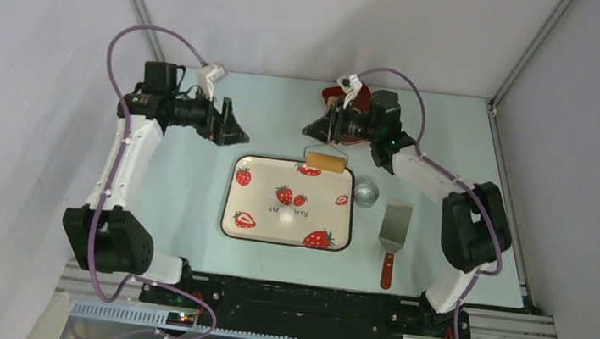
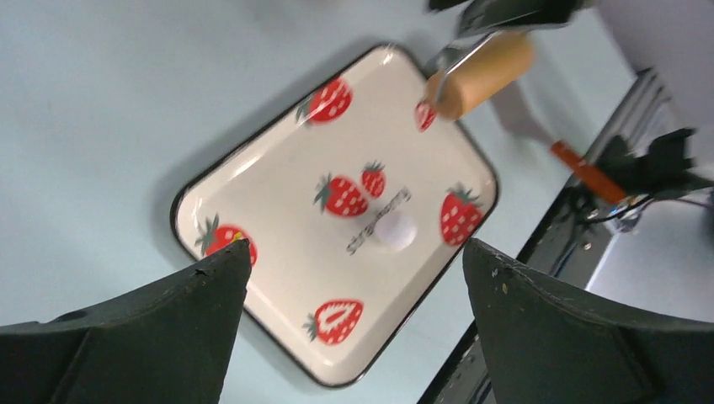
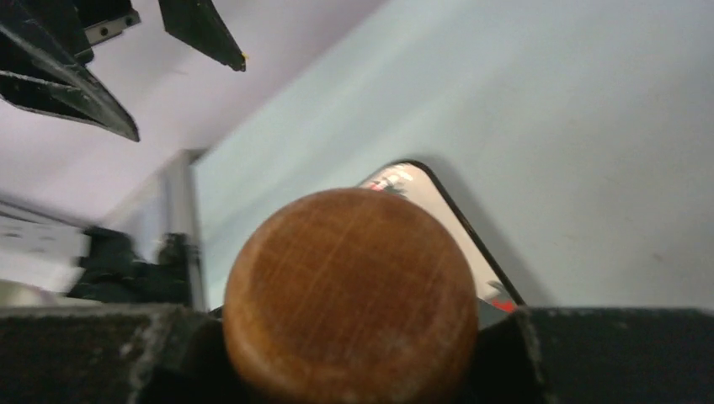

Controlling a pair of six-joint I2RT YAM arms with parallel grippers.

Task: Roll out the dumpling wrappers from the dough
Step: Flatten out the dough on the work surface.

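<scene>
Right, taking it from the left side of the table:

- Left gripper (image 2: 354, 247) hangs above the table off the tray's 10 o'clock corner. Its jaws are spread wide, and there's nothing between them.
- Its wrist camera looks at a slant between the two black fingers (image 2: 168, 328) onto the tray.
- Tray (image 1: 261, 199) next: cream, dark rim, strawberry print, flat on the pale table (image 1: 182, 199) in the middle of things.
- And there's the dough (image 1: 285, 216): one small white roundish lump lying near the centre of the tray, a touch toward 6 o'clock, right on the printed lettering. It's clear of both grippers.
- Roller (image 1: 325, 162) comes in at the tray's 1 o'clock edge, its wooden barrel hanging crosswise above the rim and well apart from the dough.
- Right gripper (image 3: 350, 358) has that roller: the jaws are closed on its round wooden handle (image 3: 349, 278), which fills the wrist view.
- Small silvery cup (image 1: 367, 194) stands just beside the tray at 2 o'clock.
- Spatula (image 1: 393, 231) lies flat at the tray's 4 o'clock, with its metal blade toward 12 and its reddish handle toward 6.
</scene>
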